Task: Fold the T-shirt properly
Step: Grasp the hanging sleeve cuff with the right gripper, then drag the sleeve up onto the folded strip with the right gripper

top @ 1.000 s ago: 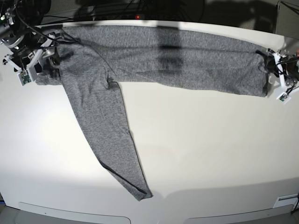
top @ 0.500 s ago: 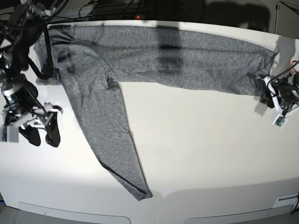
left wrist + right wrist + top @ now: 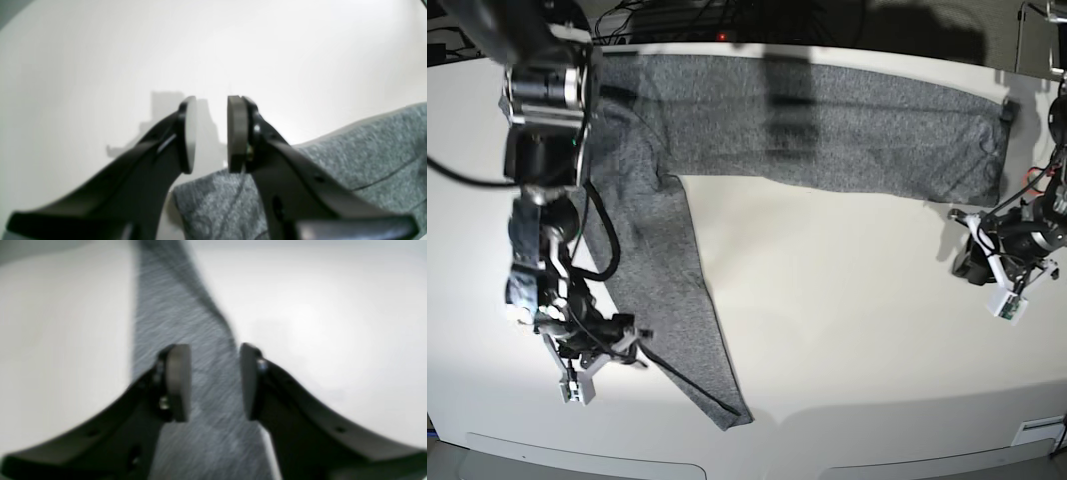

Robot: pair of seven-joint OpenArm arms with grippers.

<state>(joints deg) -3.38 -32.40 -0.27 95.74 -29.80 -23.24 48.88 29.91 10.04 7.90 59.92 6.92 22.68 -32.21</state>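
The heather-grey T-shirt (image 3: 827, 130) lies flat along the back of the white table (image 3: 857, 330), one long sleeve (image 3: 662, 270) running diagonally toward the front middle. My right gripper (image 3: 630, 345) hovers at the sleeve's lower part. In the right wrist view the right gripper (image 3: 215, 355) is open, with the blurred sleeve (image 3: 173, 316) passing beneath the gap. My left gripper (image 3: 970, 258) sits just in front of the shirt's right end, off the fabric. The left wrist view shows the left gripper (image 3: 212, 110) narrowly open with nothing between its fingers, and grey fabric (image 3: 350, 166) at lower right.
Dark cables and equipment (image 3: 677, 20) crowd the table's back edge, with a small red light (image 3: 720, 37) among them. The right arm's column (image 3: 545, 110) stands over the shirt's left shoulder. A rounded front table edge (image 3: 757, 455) runs below the sleeve's cuff.
The right arm has swung from the shirt's left shoulder forward to the sleeve's lower part, its jaws narrower. The left gripper has drawn forward off the shirt's right end.
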